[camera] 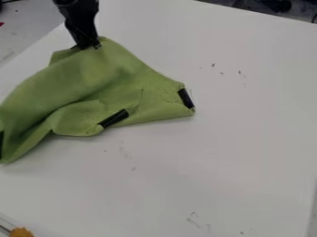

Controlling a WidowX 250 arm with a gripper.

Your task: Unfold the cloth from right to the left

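Worktop (pixel 248 152), white with dark scuffs; an orange thing (pixel 22 232), perhaps a knob, sits at the view's lower left, well apart from the cloth. The rumpled green cloth (pixel 93 83) lies directly below the fingers (pixel 86 46), spreading to both sides; whether they're open or closed, I cannot tell.

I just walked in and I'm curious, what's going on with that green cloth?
A black robot arm has its gripper at the far edge of the green cloth, which lies on a white table. The job is to unfold it. Right now the cloth is rumpled and partly folded over, so it isn't flat yet.
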